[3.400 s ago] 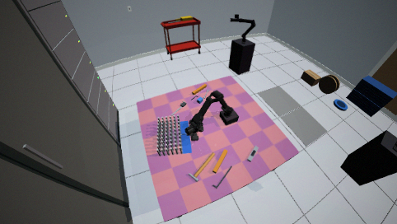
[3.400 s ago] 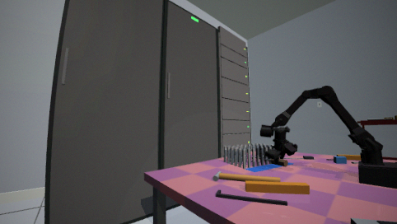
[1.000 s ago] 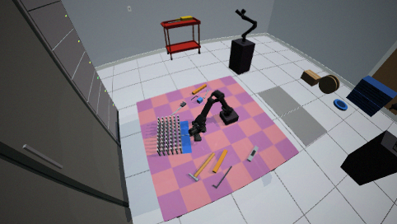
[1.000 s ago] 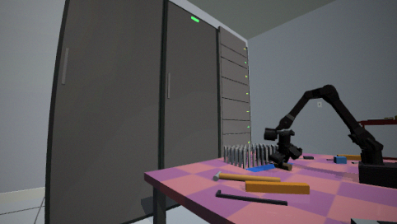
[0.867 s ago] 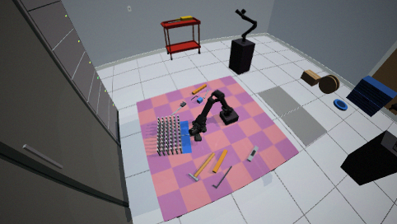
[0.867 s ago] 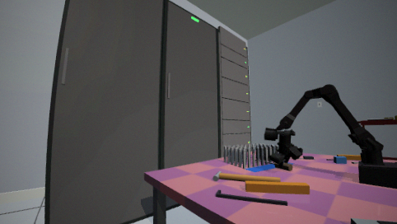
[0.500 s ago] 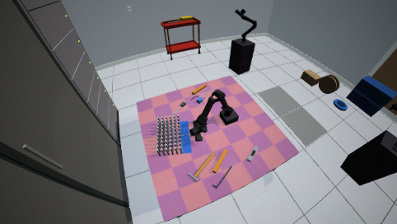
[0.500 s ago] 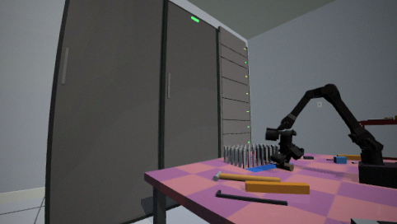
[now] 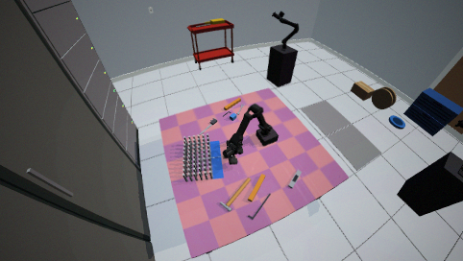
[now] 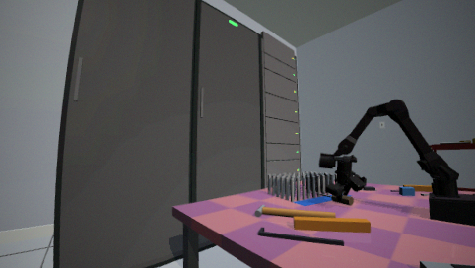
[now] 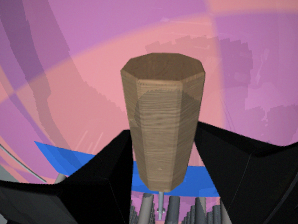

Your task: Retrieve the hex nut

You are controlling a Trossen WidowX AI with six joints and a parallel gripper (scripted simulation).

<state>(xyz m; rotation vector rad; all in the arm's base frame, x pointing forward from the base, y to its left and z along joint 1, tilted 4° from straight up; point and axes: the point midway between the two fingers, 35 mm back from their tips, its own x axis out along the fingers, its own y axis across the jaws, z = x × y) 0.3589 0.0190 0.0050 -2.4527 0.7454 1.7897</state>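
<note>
Nut-wise, I can't spot it anywhere, way too small or tucked down between the spacers (image 9: 197, 158). The claw (image 11: 162, 183) is clamped on a chunky wooden handle (image 11: 164, 116), faceted like an octagon, with a thin metal shaft poking out of its far end toward the spacer tops; how that tool ends, I can't make out. From the side view the claw (image 10: 345, 189) sits low, just back from the blue taped strip (image 10: 311, 201) on the robot-base side, with the strip between it and the spacer field, and the spacers (image 10: 296, 183) all look upright in neat rows. Overhead, the blue strip (image 9: 216, 159) runs along one side of the grid, with the arm (image 9: 245, 126) reaching across from its base on the pink and purple checkered tabletop (image 9: 307, 165). Further out on that tabletop are a hammer (image 9: 235, 194), an orange bar (image 9: 256, 187) beside it, and a dark L-shaped hex key (image 9: 259, 205), all well apart from the field.
</note>
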